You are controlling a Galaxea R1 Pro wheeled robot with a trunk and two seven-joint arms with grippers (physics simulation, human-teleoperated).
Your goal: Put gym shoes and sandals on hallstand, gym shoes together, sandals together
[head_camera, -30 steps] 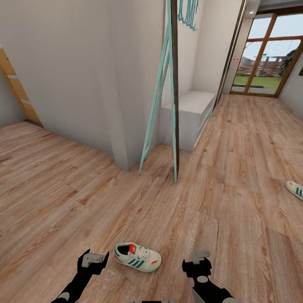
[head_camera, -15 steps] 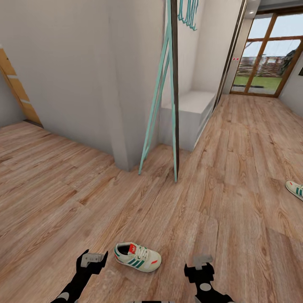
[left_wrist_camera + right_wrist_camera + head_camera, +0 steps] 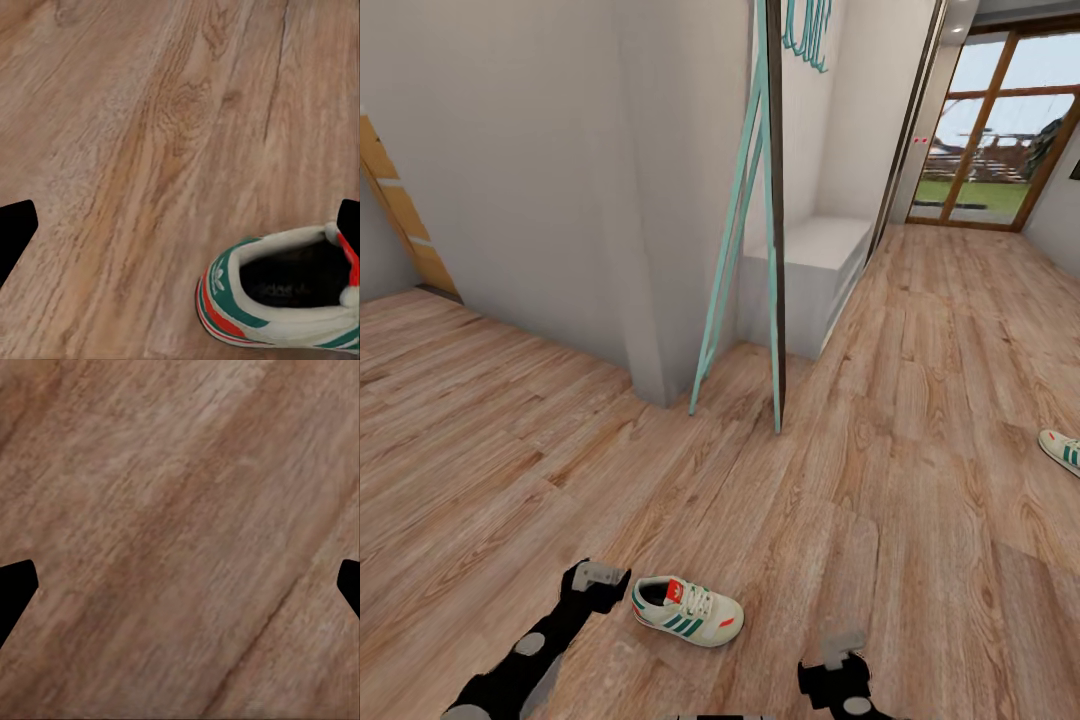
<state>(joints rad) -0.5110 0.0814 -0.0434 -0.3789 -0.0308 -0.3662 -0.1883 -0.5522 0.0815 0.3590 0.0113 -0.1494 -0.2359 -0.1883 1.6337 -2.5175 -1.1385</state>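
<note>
One cream-white gym shoe (image 3: 687, 610) with green stripes lies on its sole on the wood floor (image 3: 920, 470), close in front of me. In the left wrist view its heel opening (image 3: 285, 300) sits toward one fingertip. My left gripper (image 3: 598, 578) hovers just left of the shoe's heel, open and empty, apart from the shoe. The second gym shoe (image 3: 1063, 448) lies at the right edge of the head view, cut off by it. My right gripper (image 3: 838, 652) hangs low to the right of the near shoe, open over bare planks (image 3: 180, 540). The sandals are out of view.
A teal ladder-like frame (image 3: 738, 230) and a dark post (image 3: 775, 200) lean by a white wall corner (image 3: 660, 300). Behind them a low white unit (image 3: 815, 265) stands against the wall; I cannot tell if it is the hallstand. Glass doors (image 3: 990, 130) close the corridor's far end.
My left arm has reached forward, bringing its gripper up beside the shoe's heel. My right gripper has drawn back toward the bottom edge. The shoes have not moved.
</note>
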